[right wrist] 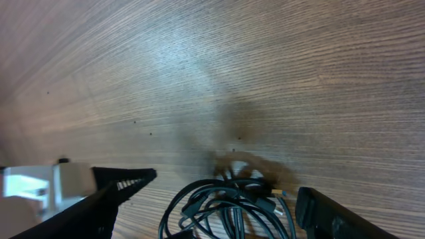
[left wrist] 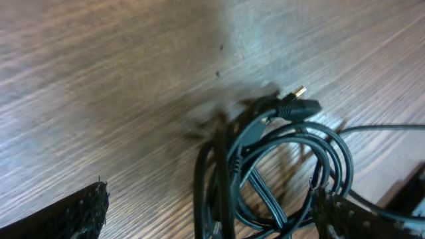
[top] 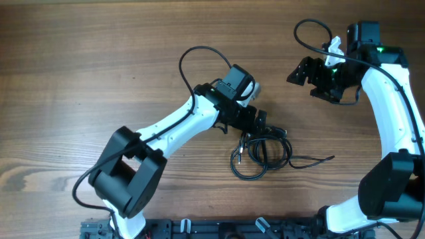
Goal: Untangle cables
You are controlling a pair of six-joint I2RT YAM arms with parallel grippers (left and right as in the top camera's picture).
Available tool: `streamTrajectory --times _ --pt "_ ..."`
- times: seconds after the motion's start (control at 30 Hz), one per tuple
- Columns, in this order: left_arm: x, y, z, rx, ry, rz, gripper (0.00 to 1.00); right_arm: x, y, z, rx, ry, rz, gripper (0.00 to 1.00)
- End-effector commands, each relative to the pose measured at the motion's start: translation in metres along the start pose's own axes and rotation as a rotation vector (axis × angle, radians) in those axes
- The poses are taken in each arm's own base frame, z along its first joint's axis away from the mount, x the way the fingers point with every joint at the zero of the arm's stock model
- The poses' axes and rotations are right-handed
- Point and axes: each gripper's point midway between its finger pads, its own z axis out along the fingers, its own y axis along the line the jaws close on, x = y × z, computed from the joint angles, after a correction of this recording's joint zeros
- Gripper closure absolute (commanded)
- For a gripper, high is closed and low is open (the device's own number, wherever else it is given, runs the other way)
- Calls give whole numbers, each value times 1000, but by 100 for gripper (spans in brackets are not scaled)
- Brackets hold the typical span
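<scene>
The cables (top: 262, 154) lie in one knotted, looping bundle near the middle of the desk (top: 99, 66); untangling seems barely begun. The left jaws gape over its far edge, holding nothing. The right jaws, open and empty, hover well apart at far right.

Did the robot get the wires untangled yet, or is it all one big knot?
Nothing looks done yet: the cables lie in one looped bundle on the table, one thin end trailing right. In hand: the left fingers are open at the bundle, gripping nothing; the right fingers are open, off to the side. Left: grabbing and pulling every strand apart.
</scene>
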Motion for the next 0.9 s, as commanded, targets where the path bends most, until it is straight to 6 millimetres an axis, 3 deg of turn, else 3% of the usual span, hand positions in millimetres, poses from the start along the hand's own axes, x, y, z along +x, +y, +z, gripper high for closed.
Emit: streamTrajectory --times 0.0,0.23,0.33,0.43,0.5,0.57,0.6,0.67,0.73,0.87 --pt "7 -23 5 137 45 117 0 -3 8 -3 -27 -7 -35 12" --pt "14 -13 21 122 85 103 3 -3 8 -3 -27 -7 -36 12" --pt "17 -8 28 111 99 96 29 -2 8 -3 -26 -6 -47 12" --pt "16 -1 29 70 94 96 36 -2 8 -3 -27 -5 -54 12" --pt "15 2 29 55 90 93 66 -2 8 -3 -26 -4 -53 12" --pt "14 5 28 53 87 86 80 -2 8 -3 -27 -4 -53 12" --pt "12 9 26 50 84 73 93 -2 8 -3 -27 -4 -54 12" --pt "7 17 15 44 70 48 96 -2 9 -2 -27 -4 -55 12" --pt "-3 18 -8 42 41 32 96 3 18 1 -46 10 -83 12" --pt "-25 -6 -70 71 -96 -1 96 25 74 15 -182 71 -198 13"
